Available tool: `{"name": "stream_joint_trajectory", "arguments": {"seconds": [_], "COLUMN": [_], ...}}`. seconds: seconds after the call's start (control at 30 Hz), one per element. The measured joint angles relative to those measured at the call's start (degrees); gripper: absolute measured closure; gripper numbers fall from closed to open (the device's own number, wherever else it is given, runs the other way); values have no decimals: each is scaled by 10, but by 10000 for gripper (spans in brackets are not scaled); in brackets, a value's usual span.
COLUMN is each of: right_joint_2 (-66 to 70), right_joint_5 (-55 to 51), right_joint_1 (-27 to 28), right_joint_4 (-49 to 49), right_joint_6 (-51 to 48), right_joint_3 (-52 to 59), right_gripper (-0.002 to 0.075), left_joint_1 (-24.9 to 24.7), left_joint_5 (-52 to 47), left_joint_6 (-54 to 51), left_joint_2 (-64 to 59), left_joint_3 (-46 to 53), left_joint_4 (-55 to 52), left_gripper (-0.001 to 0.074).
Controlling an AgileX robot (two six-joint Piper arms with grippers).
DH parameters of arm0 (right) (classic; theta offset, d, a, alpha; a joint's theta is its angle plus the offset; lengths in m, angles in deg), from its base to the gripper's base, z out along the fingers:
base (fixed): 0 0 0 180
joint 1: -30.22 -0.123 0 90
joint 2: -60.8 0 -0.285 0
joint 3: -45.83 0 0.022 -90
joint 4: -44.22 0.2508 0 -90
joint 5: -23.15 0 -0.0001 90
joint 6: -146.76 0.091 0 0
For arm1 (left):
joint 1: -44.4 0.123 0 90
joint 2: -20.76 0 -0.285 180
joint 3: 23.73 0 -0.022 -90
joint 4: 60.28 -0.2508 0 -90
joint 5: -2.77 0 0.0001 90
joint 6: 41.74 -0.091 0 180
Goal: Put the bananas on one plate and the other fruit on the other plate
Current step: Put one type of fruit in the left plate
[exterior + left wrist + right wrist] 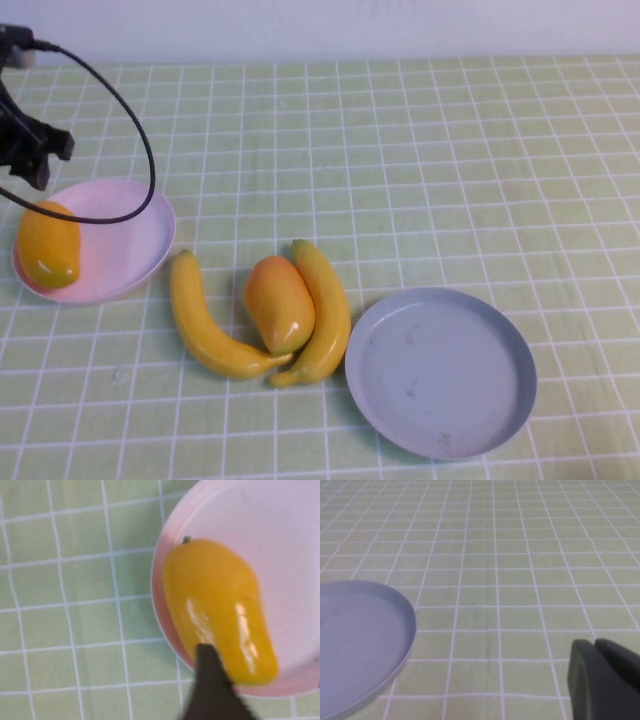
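At the far left of the scene, the left gripper (30,150) is seen as a dark body with a looped black cable (120,110), poised above the far-left rim of the small, round, pale pink shallow plate (130,235). Its jaws are apart, though only one dark finger tip (210,680) is shown in the left wrist view.

On the left part of this pink plate one plump, glossy orange-yellow mango-like fruit (47,243) is laid, clear of the gripper and just below it; it appears to be placed there as the first of the non-banana fruit.

Further right, near the middle of the table, the first long, curved, glossy yellow plastic-looking banana (205,325) is lying on the green checked tablecloth (420,150). The second orange-yellow oval fruit (279,303) is nested between it and the second yellow banana (320,315), touching both, so that it is judged awkward to lift without disturbing them. All three are well apart from either gripper.

To the right of the bananas and just beside them, the larger, round grey-blue shallow plate (440,370) is set, with nothing on it; it is evidently reserved for the bananas.

The right gripper (605,680) is seen only in its own wrist view, low over bare cloth, to the right of the grey-blue plate, holding nothing, its fingers seemingly drawn together.
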Motion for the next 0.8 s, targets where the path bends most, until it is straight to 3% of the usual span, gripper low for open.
{"name": "stream_joint_trajectory", "arguments": {"seconds": [0.1,0.17,0.23,0.37,0.6,0.8], "right_joint_2": [0,0,0,0,0,0], "right_joint_5": [0,0,0,0,0,0], "right_joint_1": [0,0,0,0,0,0], "right_joint_4": [0,0,0,0,0,0], "right_joint_6": [0,0,0,0,0,0], "right_joint_3": [0,0,0,0,0,0], "right_gripper": [743,743,743,743,743,743], "left_joint_1": [-18,-34,-51,-110,-262,-346], "left_joint_5": [-18,-32,-46,-55,-24,10], "left_joint_6": [2,2,5,15,63,140], "left_joint_2": [36,57,76,100,105,105], "left_joint_3": [-8,-9,-9,2,55,65], "left_joint_4": [0,0,4,14,17,20], "left_gripper": [555,652,700,727,734,731]}}
